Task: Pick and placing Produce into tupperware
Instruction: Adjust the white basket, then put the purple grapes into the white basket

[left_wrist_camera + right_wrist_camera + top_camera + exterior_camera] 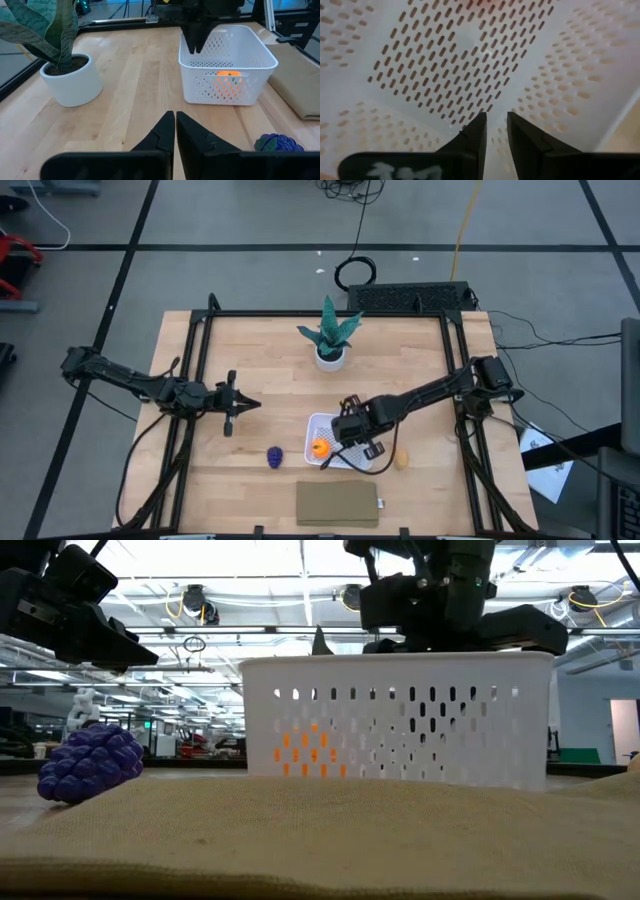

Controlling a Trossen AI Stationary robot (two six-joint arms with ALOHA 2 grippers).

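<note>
Produce lay in three spots in the high view: the round orange piece (319, 448) sat inside the white tupperware (322, 426) at its lower left corner, the dark purple bumpy piece (275, 456) rested on the table (260, 360) left of the container and apart from it, and the tan-yellow oval piece (401, 459) lay on the wood just right of the container.

The right end effector (358, 442) hung over the tupperware at lower centre of the frame, its arm reaching in from the right edge of the table. In the right wrist view its fingers (470, 137) stood slightly apart with a narrow gap between them and nothing held, pointing down at the perforated floor of the tupperware (440, 60). In the low view the orange piece (310, 753) glowed through the slotted wall of the tupperware (400, 720), with the purple piece (90, 764) at the frame's left.

The left end effector (240, 405) waited over the left half of the table, well apart from the produce, its fingers (165, 132) pressed together and empty.

A teal potted plant (330, 338) stood at upper centre of the table, and a flat brown slab (338, 503) lay along the bottom edge below the container.
</note>
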